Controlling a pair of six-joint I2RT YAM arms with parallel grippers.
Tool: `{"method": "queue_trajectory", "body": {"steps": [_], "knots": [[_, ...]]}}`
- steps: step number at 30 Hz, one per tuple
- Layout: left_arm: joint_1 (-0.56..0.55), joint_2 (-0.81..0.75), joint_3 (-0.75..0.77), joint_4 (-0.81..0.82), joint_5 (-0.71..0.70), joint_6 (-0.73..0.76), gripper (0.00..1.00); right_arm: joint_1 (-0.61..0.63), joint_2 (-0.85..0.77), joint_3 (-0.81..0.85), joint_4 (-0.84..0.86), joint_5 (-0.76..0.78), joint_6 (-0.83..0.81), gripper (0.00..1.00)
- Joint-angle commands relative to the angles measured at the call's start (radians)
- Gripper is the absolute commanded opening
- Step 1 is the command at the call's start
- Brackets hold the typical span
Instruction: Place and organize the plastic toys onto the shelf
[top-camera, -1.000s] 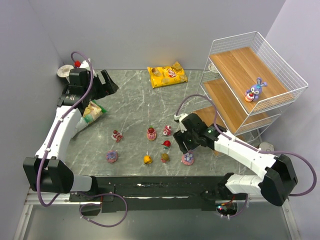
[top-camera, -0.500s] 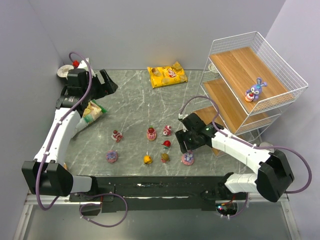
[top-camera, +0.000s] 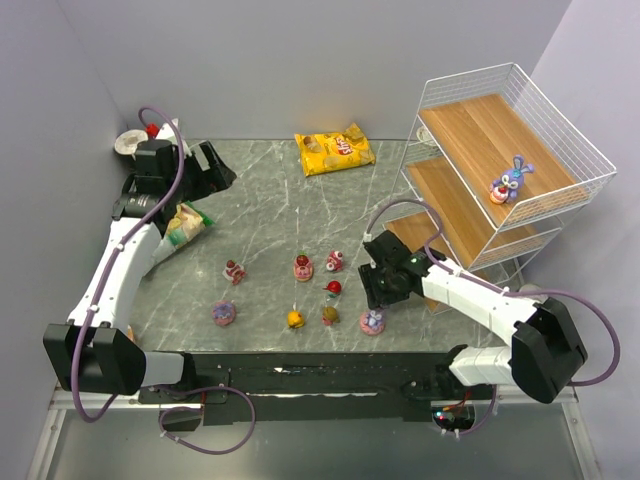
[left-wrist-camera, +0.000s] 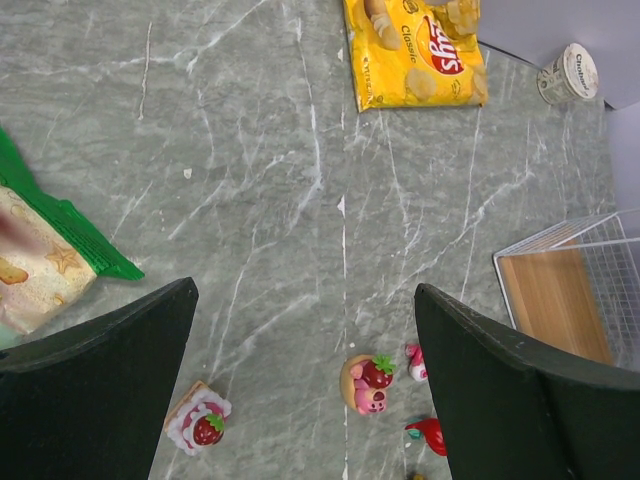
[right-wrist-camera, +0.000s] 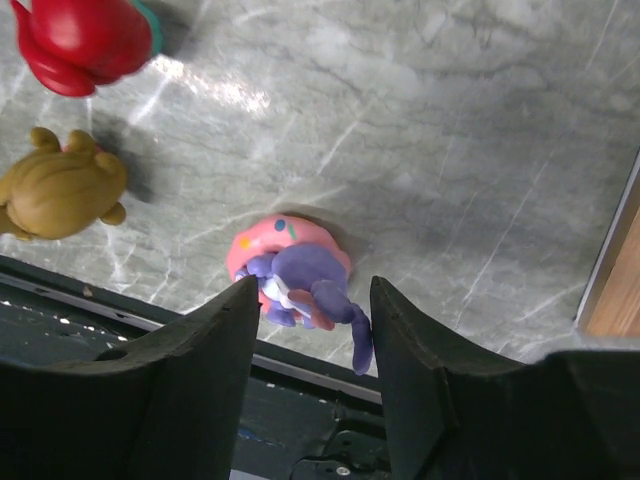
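A yellow chip bag (top-camera: 335, 152) lay flat at the far edge of the grey marble table (top-camera: 270, 210). A green snack bag (top-camera: 183, 225) lay toward the left, with a small white cup (top-camera: 128, 142) in the far-left corner.

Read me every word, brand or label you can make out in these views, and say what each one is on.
"Lay's": red logo on the yellow chip bag.
"Classic": same bag, beside the logo.
"Chobani", only just legible: side of the small round cup.
Print on the green snack bag: too blurred to read.
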Motion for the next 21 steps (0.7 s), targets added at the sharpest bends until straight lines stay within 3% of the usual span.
{"method": "queue_trajectory", "body": {"steps": [1,3,4,6,7,10,16,21], "knots": [[0.004,-0.035,-0.015,0.026,0.003,-0.009,0.96,-0.005,-0.056,-0.027,-0.03,-0.002,0.054,0.53],[0.004,-0.032,-0.018,0.027,0.007,-0.01,0.96,-0.004,-0.062,-0.039,-0.031,0.0,0.057,0.49],[0.004,-0.031,-0.018,0.026,0.008,-0.009,0.96,-0.005,-0.067,-0.042,-0.031,0.0,0.058,0.39],[0.004,-0.029,-0.016,0.026,0.011,-0.012,0.96,-0.004,-0.067,-0.039,-0.033,-0.002,0.06,0.29],[0.004,-0.028,-0.016,0.027,0.011,-0.01,0.96,-0.005,-0.064,-0.036,-0.037,0.001,0.061,0.18],[0.002,-0.025,-0.013,0.026,0.014,-0.01,0.96,-0.005,-0.066,-0.013,-0.044,0.014,0.058,0.0],[0.004,-0.02,-0.005,0.023,0.014,-0.01,0.96,-0.004,-0.079,0.157,-0.137,0.043,0.0,0.0],[0.004,-0.011,0.005,0.03,0.026,-0.009,0.96,-0.004,-0.085,0.395,-0.215,0.018,-0.089,0.0]]}}
